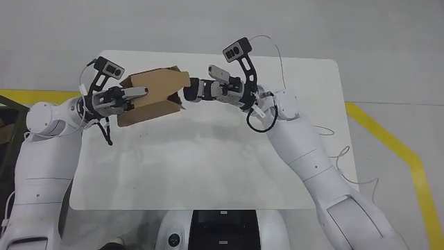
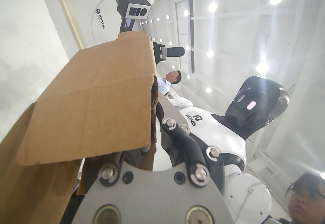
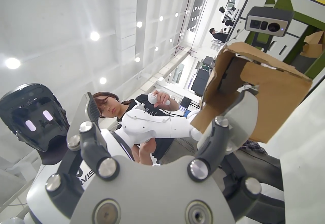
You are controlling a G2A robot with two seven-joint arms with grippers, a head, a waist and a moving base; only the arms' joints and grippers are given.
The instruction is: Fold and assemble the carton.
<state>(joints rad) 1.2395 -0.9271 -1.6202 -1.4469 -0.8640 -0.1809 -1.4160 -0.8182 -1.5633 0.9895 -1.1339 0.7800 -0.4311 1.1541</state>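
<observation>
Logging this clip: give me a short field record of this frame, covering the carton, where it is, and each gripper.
carton: brown cardboard, partly folded, flaps loose, not closed
position: between the two grippers, over the far part of the white table on the robot's left side; held up clear of the table
left gripper: shut on a wall of the carton
right gripper: open, one finger against the carton's end flap
task state: assembly not yet done
</observation>
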